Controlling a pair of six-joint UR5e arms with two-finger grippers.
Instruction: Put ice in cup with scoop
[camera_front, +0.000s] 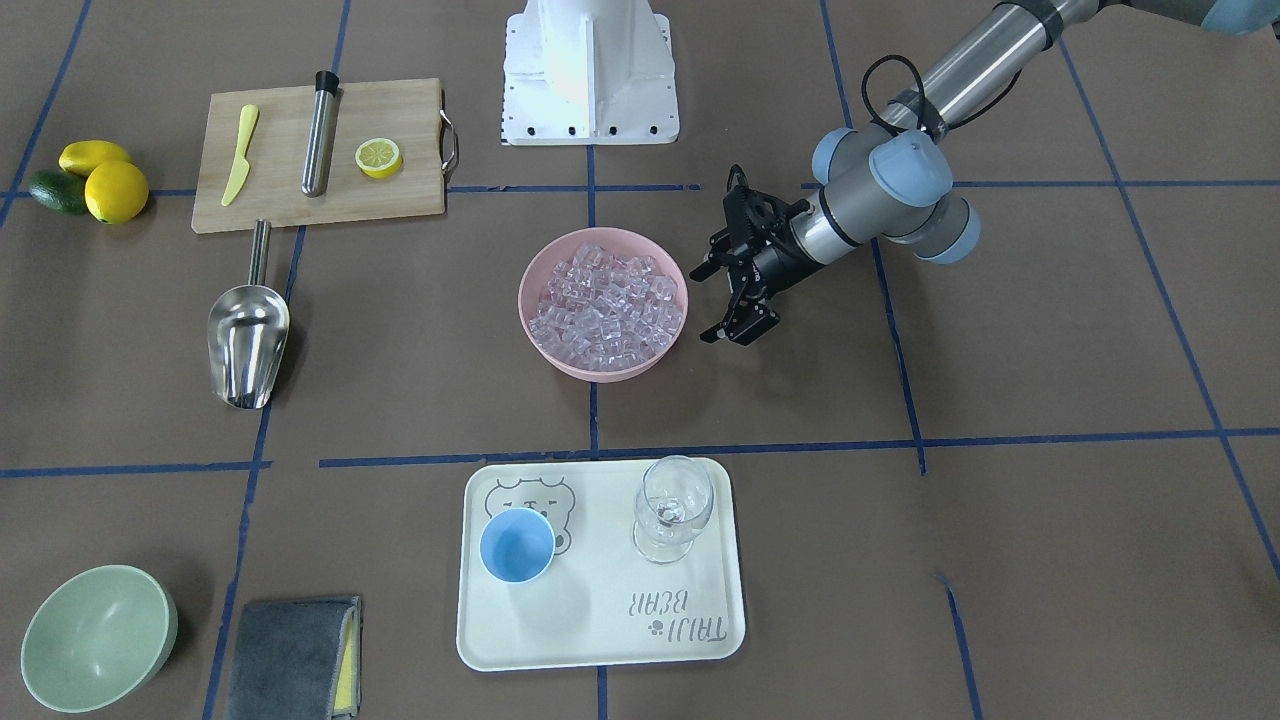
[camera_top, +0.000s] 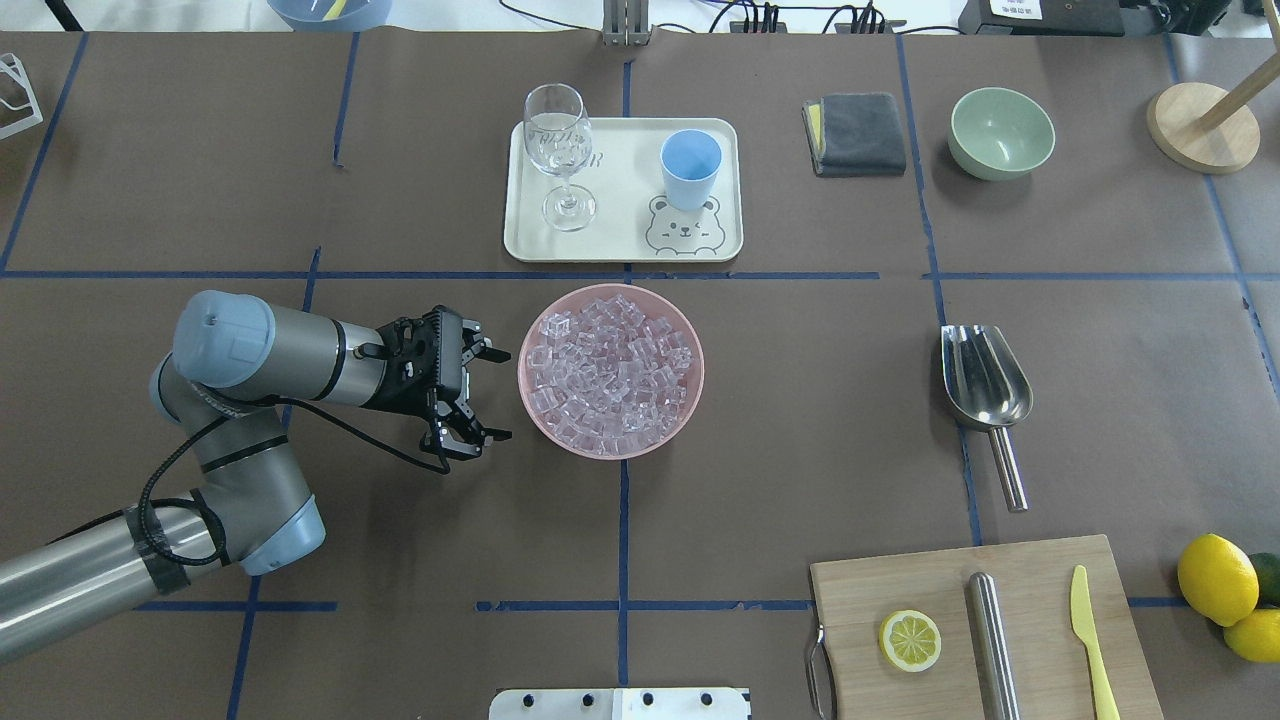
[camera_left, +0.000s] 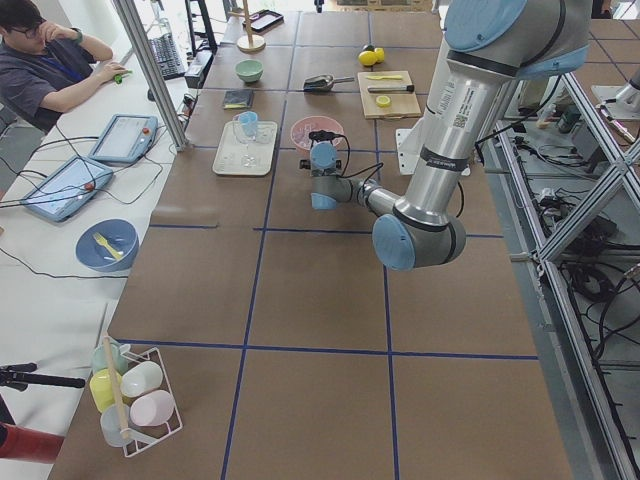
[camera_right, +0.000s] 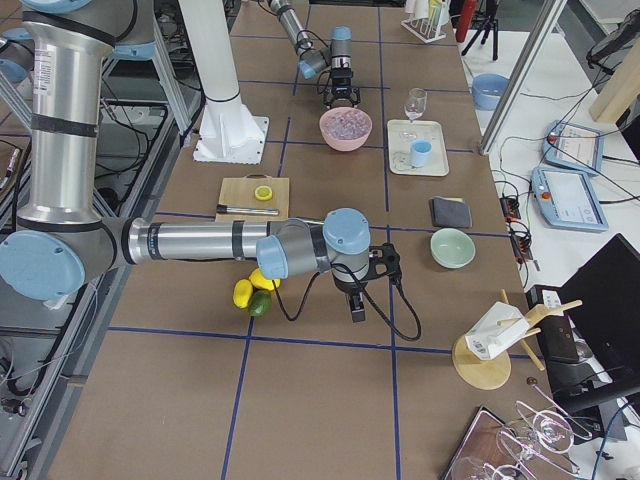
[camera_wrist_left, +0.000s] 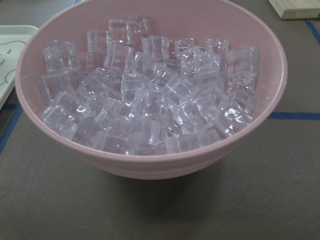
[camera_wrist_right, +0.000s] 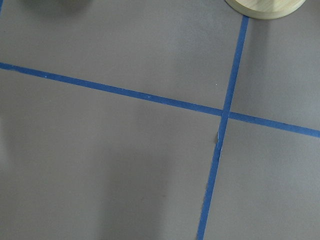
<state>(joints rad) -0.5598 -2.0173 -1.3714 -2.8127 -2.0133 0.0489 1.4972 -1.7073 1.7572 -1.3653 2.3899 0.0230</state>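
Ice (camera_top: 610, 370) fills the pink bowl (camera_top: 612, 450) at the centre of the overhead view, with the left gripper (camera_top: 500, 393) just to its left, jaws spread wide and empty. The scoop (camera_top: 985, 380) lies flat at centre right, well apart from both, and the cup (camera_top: 690, 168) stands upright on the tray (camera_top: 620, 245) at top centre. The right gripper (camera_right: 358, 305) shows only in the right side view, lower centre, where the state of its jaws cannot be told.

On the cutting board (camera_top: 880, 585) lie a lemon half (camera_top: 910, 640), a steel tube (camera_top: 993, 645) and a yellow knife (camera_top: 1090, 640); whole lemons (camera_top: 1215, 578) sit beside it.
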